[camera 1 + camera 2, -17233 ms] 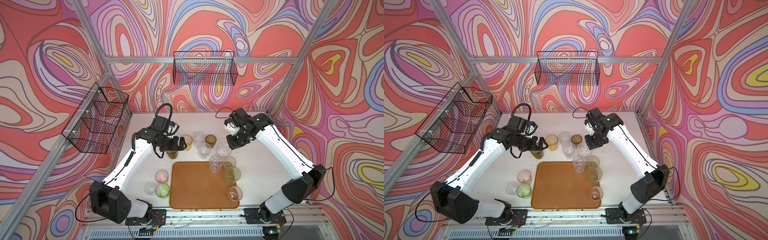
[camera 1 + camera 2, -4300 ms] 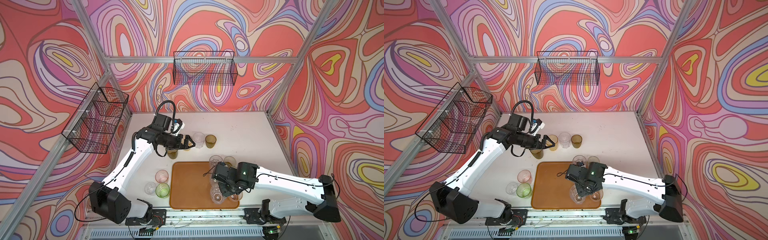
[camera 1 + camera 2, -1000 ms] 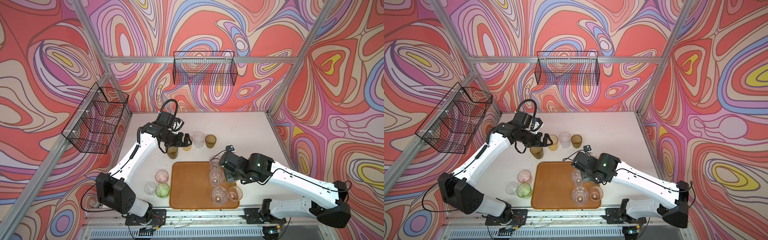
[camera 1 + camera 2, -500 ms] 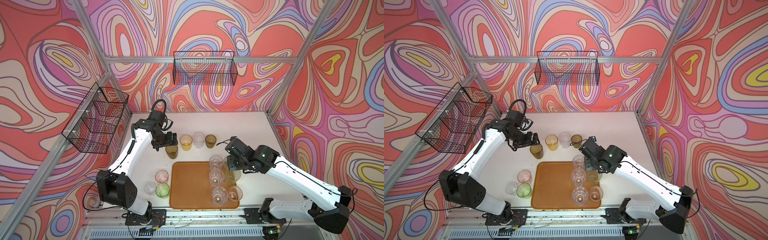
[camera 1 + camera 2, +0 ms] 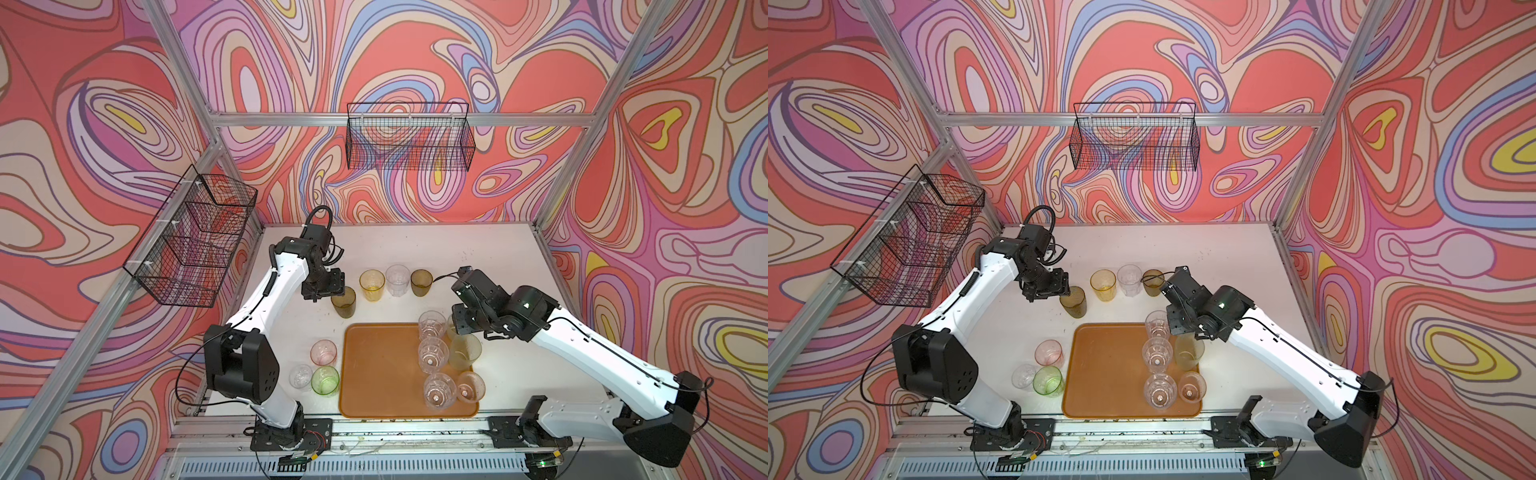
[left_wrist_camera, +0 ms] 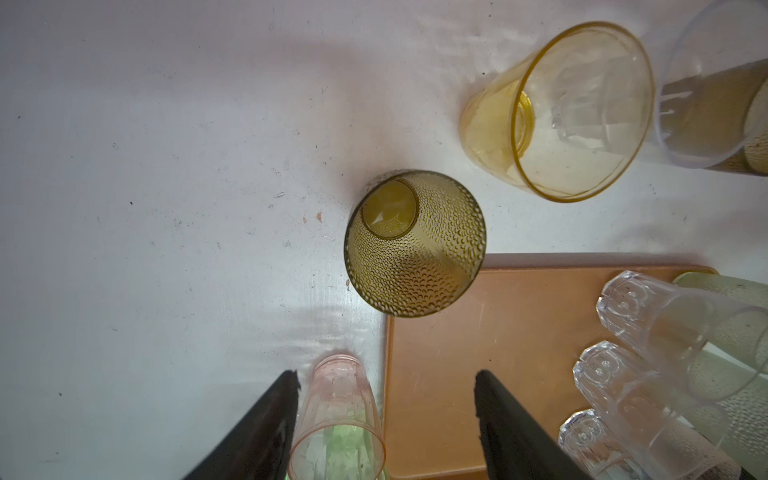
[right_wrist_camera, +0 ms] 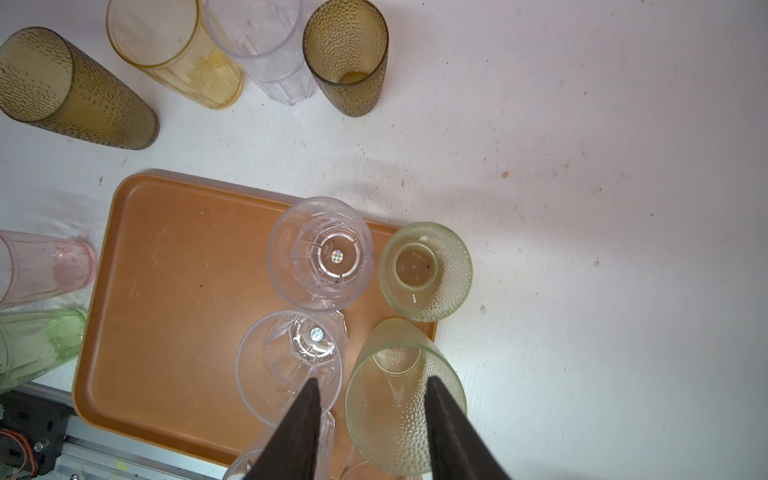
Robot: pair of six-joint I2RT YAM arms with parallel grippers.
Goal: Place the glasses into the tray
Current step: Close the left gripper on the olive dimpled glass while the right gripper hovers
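Counting in both top views, we reach thirteen glasses point(image 5: 439, 390), all upright and see-through. Four are clear faceted tumblers point(image 5: 433, 355) with thick bases — three in a column on the tray point(image 5: 374, 374), the fourth point(image 5: 397, 279) on the white table point(image 5: 478, 257) behind it. Two olive-brown tumblers point(image 5: 343, 302) are dimpled all over: one just off the tray's far left corner, its twin point(image 5: 421, 282) ending the back row. One smooth amber tumbler point(image 5: 372, 284) opens that row, next to the clear one. Two pale frosted green tumblers point(image 5: 465, 352) have pebbled walls; one is on the tray's right side, the other point(image 7: 426, 272) at its far right corner, where we cannot tell whether it stands inside the rim. One faintly speckled tumbler point(image 5: 469, 386) sits in the tray's near right corner. Left of the tray stand one pink tumbler point(image 5: 323, 352), one bright green tumbler point(image 5: 325, 380) and one small clear tumbler point(image 5: 300, 376). The tray is a flat orange-brown plastic rectangle, rounded at the corners, low-rimmed, lightly scratched. Two black wire-mesh baskets point(image 5: 409, 137) hang on the walls.

The left gripper point(image 6: 385, 378) has its jaws spread wide, pinching nothing, just beside the olive-brown tumbler by the tray's corner. The right gripper point(image 7: 372, 386) hovers over the tray's right side — jaws apart, gripping nothing
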